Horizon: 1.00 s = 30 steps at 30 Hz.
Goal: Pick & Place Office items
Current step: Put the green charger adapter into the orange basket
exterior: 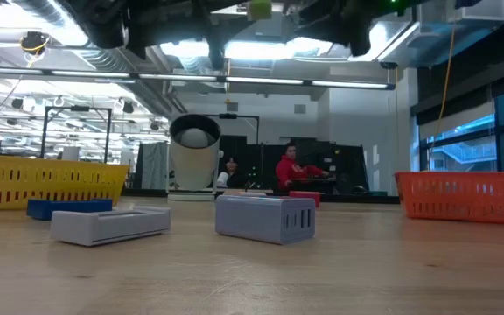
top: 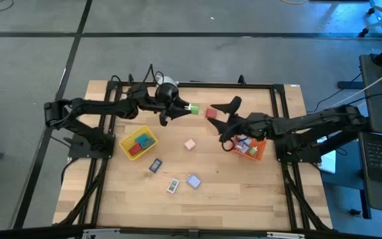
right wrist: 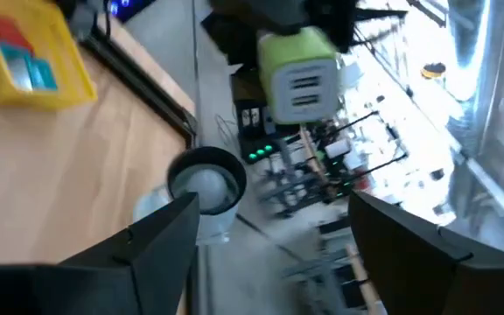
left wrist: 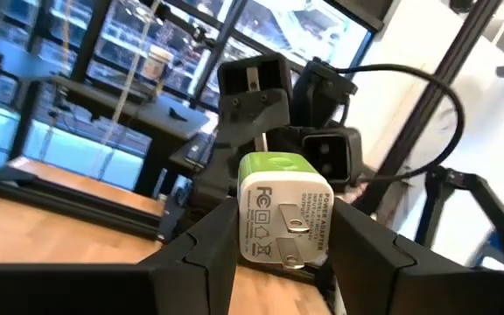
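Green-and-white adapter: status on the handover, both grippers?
Left gripper shut on green-and-white adapter, held above the table. Right gripper open, facing the adapter, not touching. Nothing between them.

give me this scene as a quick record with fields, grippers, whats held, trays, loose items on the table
left gripper: raised over the table's far middle, shut on the white and green charger
right gripper: open, just right of the charger, nothing in it
yellow tray: left side, holds red, teal and blue pieces
orange tray: right side, under the right arm, holds several pieces
loose items: pink block, dark blue piece, white piece, pale blue piece
cylinder: at the far edge
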### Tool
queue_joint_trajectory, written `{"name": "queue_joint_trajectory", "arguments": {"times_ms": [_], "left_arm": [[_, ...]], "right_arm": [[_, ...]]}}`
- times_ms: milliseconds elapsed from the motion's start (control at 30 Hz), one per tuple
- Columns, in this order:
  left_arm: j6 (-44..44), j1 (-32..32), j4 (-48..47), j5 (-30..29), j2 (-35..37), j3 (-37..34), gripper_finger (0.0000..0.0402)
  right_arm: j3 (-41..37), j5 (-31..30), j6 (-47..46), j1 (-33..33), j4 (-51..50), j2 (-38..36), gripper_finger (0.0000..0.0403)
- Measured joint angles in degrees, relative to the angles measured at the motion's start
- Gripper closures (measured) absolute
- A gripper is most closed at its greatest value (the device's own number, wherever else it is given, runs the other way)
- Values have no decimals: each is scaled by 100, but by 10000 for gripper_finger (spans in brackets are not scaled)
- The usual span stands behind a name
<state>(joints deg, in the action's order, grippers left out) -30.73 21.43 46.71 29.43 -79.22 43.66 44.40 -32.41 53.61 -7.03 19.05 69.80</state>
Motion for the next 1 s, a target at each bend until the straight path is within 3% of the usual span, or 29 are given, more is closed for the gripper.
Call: {"name": "queue_joint_trajectory", "arguments": {"times_ms": [400, 567, 1000], "left_arm": [[-217, 22, -48, 220, -81, 78, 256], [-238, 17, -45, 218, -81, 78, 256], [-308, -109, 2, 229, -136, 87, 256]], "right_arm": [[0, -572, 1430, -183, 1507, 653, 110], [3, -258, 1427, -186, 1573, 658, 110], [705, -109, 946, -166, 1335, 1115, 110]]}}
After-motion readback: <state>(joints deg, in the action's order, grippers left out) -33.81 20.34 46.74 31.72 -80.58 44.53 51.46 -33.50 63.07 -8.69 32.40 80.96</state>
